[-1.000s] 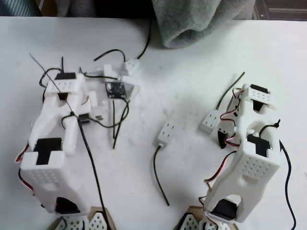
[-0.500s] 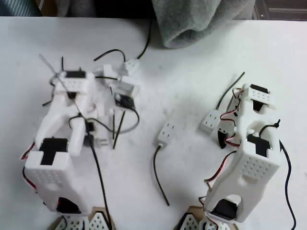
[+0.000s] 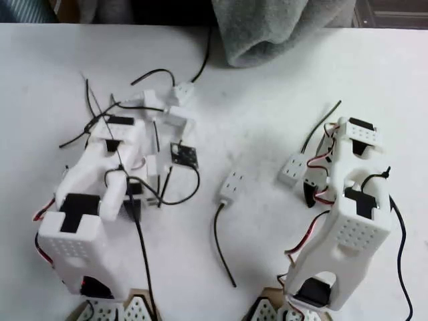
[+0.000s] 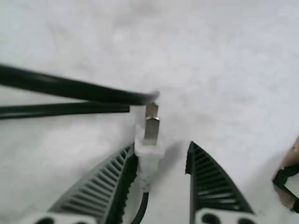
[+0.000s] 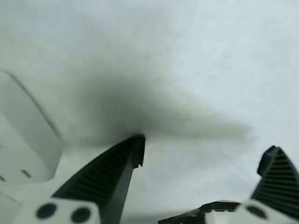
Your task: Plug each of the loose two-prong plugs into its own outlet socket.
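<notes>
The two-prong plug (image 4: 148, 156) is white and lies on the white table (image 3: 267, 100) at the left side of the scene, between the fingers of the left gripper (image 4: 162, 148). Its body leans on one finger and its metal prongs (image 4: 151, 122) point away from the wrist. There is a clear gap to the other finger, so the gripper is spread and does not squeeze the plug. Directly in front of the prongs two black cables (image 4: 70, 88) cross the way, and the end of one is just beside the prong tips. A little to the right of this gripper is the small black square board of its own wrist camera, and farther away a white outlet socket (image 3: 182, 92) rests among more loose black wires. In the middle of the table a second outlet socket (image 3: 232, 186) lies apart from both arms, with its black cable (image 3: 223, 247) running toward the near edge. A third outlet socket (image 3: 293, 168) lies just beside the right gripper (image 5: 204, 145), whose fingers are wide apart and hold nothing. A gray cloth (image 3: 281, 30) lies at the far edge.
</notes>
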